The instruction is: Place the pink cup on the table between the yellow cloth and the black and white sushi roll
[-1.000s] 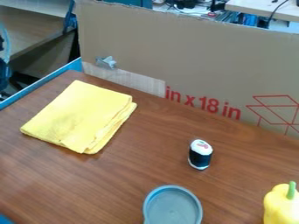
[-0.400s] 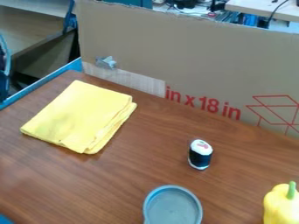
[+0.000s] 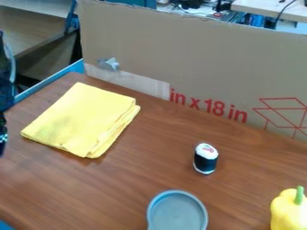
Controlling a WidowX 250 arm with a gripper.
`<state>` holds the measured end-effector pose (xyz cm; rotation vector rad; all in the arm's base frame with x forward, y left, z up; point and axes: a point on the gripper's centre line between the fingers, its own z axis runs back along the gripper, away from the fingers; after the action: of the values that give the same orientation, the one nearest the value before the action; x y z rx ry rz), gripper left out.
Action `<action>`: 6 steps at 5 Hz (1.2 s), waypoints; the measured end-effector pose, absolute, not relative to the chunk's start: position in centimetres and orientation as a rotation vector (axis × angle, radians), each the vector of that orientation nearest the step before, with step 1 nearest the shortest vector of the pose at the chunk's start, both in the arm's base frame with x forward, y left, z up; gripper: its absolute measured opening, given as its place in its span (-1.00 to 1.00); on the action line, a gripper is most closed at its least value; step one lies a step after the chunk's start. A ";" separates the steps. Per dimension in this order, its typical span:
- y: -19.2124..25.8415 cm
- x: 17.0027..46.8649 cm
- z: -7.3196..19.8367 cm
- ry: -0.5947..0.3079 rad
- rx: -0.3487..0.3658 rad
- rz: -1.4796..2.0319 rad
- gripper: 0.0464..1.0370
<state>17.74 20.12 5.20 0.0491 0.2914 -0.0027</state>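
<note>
Gripper at left edge; opening and any grasp: cannot tell. Folded yellow cloth nearby, flat on brown wood-grain tabletop. Cardboard panel upright along far side; cluttered pale desk behind.

- The camera looks down at a slant onto the brown wood-grain tabletop.
- It faces the upright tan cardboard panel behind.
- It stands near enough that its lower edge crops the round grey-blue dish.
</note>
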 end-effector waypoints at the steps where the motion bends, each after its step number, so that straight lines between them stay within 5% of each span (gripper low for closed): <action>1: 20.2 18.3 4.9 0.277 0.033 0.011 0.24; 2: 20.3 18.8 4.5 0.280 0.017 0.024 -0.36; 3: 20.4 19.0 4.9 0.281 0.010 0.029 -0.73; 4: 19.3 18.3 5.8 0.268 -0.004 0.018 -0.85; 6: 9.9 22.3 11.9 0.107 -0.121 -0.207 -0.86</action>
<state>22.29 9.89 11.93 -0.1211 0.1073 -0.2073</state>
